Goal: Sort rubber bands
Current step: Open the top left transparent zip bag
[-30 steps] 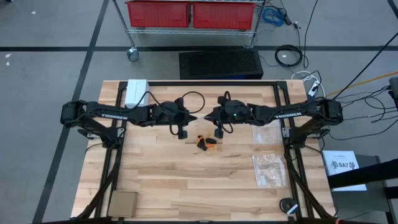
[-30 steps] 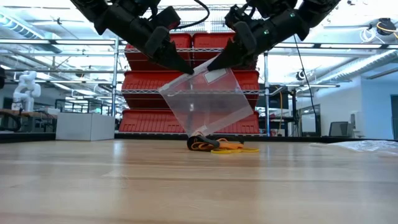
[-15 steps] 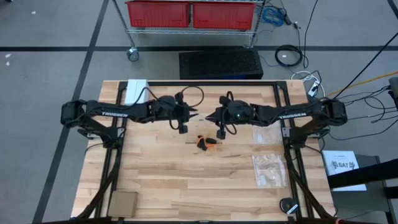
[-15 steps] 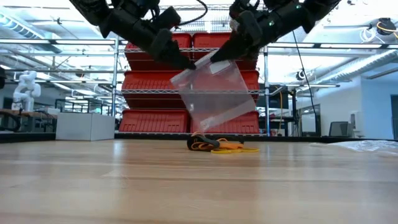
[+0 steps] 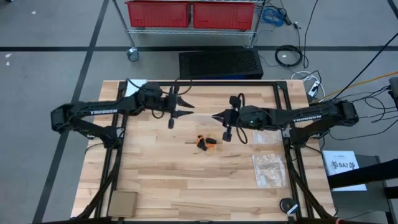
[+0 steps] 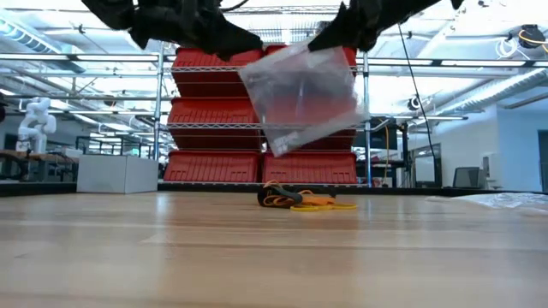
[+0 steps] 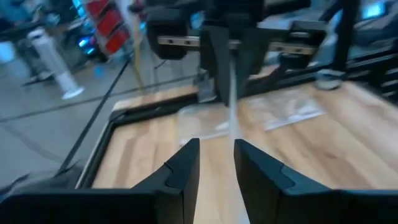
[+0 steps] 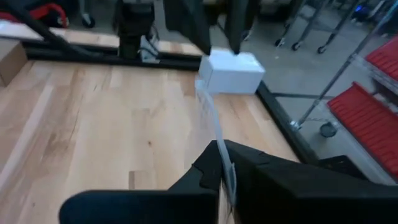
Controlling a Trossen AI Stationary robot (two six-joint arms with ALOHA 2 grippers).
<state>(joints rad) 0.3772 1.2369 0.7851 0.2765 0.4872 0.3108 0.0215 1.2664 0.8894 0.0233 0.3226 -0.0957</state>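
Note:
A clear plastic zip bag hangs in the air above the rubber bands, a small black and orange heap lying on the table. My right gripper is shut on the bag's top edge; it stands high over the table's middle. My left gripper is open, just left of the bag's upper left corner. In the left wrist view the bag's thin edge shows ahead, in line with the gap between the fingers. My right gripper pinches the bag's top edge near its upper right corner between its two fingers, seen edge-on in the right wrist view. The fingers come from the table's right, slanting down. The bag hangs tilted below them, clear of the table and the bands.
Two more clear bags lie flat at the table's right side. A white box stands at the far left corner and a brown card at the near left. Red bins fill the shelves beyond the table.
My left gripper has opened, let go of the bag's left corner, and drawn back up toward the table's far left. My right gripper has risen and gone toward the right edge with the bag, which now hangs higher from that one corner, well above the bands.

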